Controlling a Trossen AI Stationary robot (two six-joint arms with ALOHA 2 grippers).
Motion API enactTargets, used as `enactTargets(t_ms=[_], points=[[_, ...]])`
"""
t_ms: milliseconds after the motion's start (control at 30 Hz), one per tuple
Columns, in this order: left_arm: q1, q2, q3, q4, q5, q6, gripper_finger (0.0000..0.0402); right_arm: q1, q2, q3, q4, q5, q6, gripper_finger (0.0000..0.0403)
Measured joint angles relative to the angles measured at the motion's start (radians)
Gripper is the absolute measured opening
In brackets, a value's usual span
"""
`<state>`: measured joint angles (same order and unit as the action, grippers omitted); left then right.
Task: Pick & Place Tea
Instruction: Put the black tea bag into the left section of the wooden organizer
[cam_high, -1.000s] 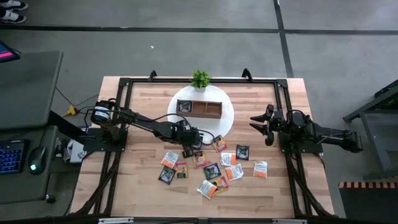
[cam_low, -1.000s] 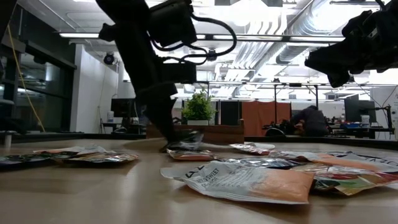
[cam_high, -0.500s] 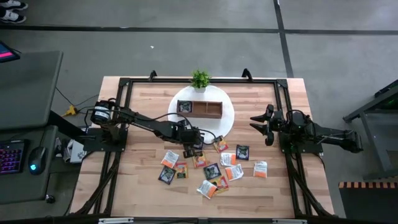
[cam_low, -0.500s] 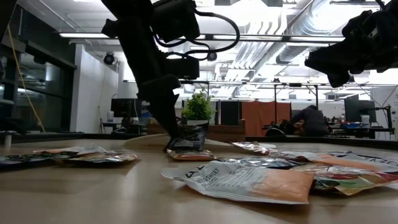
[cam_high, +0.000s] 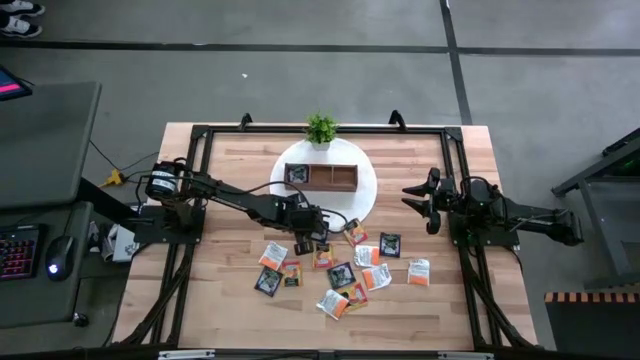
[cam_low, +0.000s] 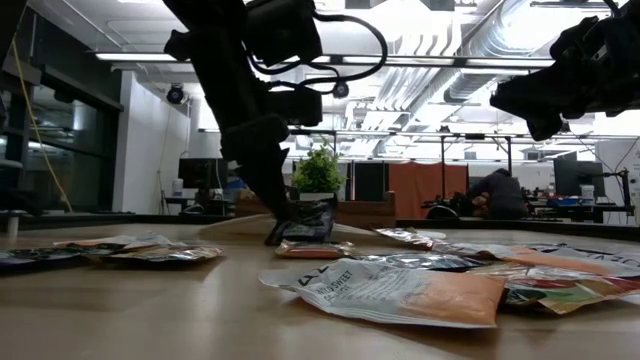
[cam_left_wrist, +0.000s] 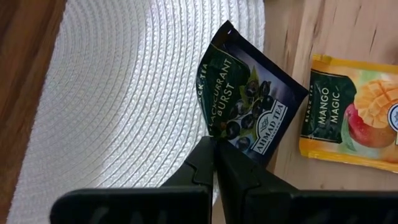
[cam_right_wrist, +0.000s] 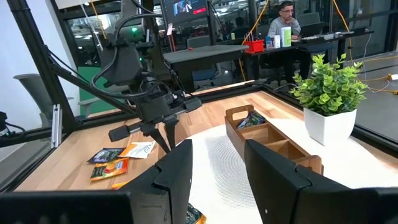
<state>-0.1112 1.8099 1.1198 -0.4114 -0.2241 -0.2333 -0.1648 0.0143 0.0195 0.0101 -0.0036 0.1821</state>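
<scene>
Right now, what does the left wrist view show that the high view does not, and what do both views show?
Only the left wrist view shows the print on the sachets: the left gripper is shut on a corner of a dark blackcurrant sachet, beside an orange mango sachet.

Only the high view shows the whole table: the wooden tray, the plant, the scattered sachets and the waiting right gripper.

Both show the white round mat and the left gripper at its edge.

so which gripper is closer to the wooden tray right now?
Left. The left gripper hangs just in front of the wooden tray, shut on a dark tea bag. The right gripper waits off to the tray's right.
</scene>
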Motion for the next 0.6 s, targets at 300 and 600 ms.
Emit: enactTargets(t_ms=[300,600], points=[[-0.001,-0.001,0.002,-0.017,-0.055,-0.011,0.0,0.0,0.0,0.0,0.0,0.0,0.0,0.0142],[-0.002,-0.021,0.001,-0.035,-0.203,0.019,0.0,0.0,0.0,0.0,0.001,0.0,0.0,0.0142]])
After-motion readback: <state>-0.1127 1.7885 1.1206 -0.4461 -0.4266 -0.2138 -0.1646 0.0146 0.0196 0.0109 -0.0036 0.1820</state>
